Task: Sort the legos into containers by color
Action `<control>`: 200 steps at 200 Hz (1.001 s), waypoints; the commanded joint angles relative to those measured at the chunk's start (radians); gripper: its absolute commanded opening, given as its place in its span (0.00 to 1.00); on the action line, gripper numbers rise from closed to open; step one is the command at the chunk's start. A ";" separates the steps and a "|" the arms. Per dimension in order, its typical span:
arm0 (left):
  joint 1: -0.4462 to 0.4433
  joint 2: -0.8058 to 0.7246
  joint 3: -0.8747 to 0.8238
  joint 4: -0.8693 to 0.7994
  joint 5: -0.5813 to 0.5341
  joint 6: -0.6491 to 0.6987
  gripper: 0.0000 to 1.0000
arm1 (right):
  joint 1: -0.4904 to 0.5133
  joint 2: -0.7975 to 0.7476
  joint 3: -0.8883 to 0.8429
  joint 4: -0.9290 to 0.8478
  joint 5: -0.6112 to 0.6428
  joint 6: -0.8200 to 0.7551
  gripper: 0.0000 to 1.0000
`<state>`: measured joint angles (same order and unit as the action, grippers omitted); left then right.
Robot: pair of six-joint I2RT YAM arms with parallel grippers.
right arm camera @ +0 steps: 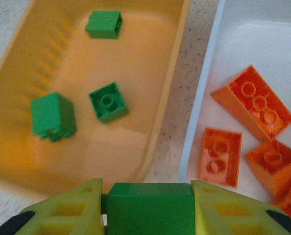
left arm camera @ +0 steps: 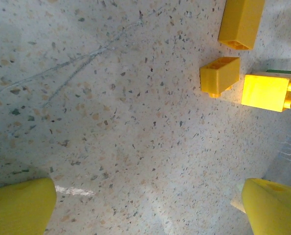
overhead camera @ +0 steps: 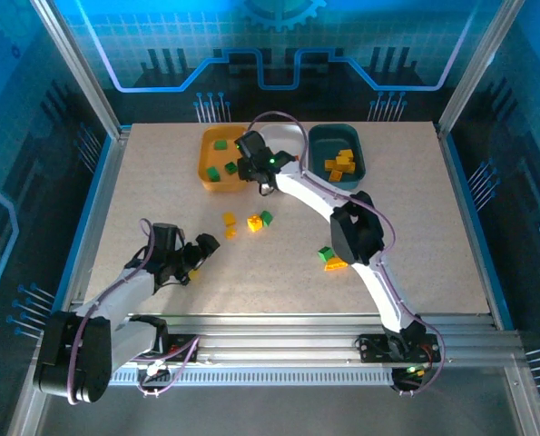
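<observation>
Three green bricks [right arm camera: 108, 102] lie in the orange-yellow tray [right arm camera: 172, 88], and a fourth green brick [right arm camera: 150, 215] is pinched between the fingers of my right gripper [right arm camera: 149, 198], jaws drawn in against its two sides, hanging over the tray's near wall.

That spot worries me. Let go here and the brick could clip the rim and hop onto the strip of table between this tray and the white tray [right arm camera: 262, 44], or tumble in among the orange bricks [right arm camera: 253, 107]. I judge it safer further in over the floor.

My left gripper [left arm camera: 145, 210] is spread as wide as it goes and holds nothing, hovering low with yellow bricks [left arm camera: 219, 74] just ahead (they sit close together, so closing on one may shove its neighbour). Their home looks to be the dark teal tray [overhead camera: 328, 141], and my right arm lies across that path, so a clash is possible.

Underneath is a pale speckled table [left arm camera: 111, 122], smooth enough that I expect nudged bricks to skate. Blue-lit panel walls [overhead camera: 34, 109] and metal posts [overhead camera: 79, 64] close me in.
</observation>
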<state>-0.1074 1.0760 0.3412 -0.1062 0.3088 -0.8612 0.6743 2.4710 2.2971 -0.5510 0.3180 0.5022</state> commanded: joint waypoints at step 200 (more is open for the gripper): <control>-0.324 -0.037 -0.007 0.201 0.006 0.013 0.99 | 0.061 -0.922 -1.251 0.018 0.157 0.177 0.88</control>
<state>-0.3435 1.0210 0.3382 0.0139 0.3851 -0.8616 0.7128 1.6356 1.2564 -0.4904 0.4126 0.5674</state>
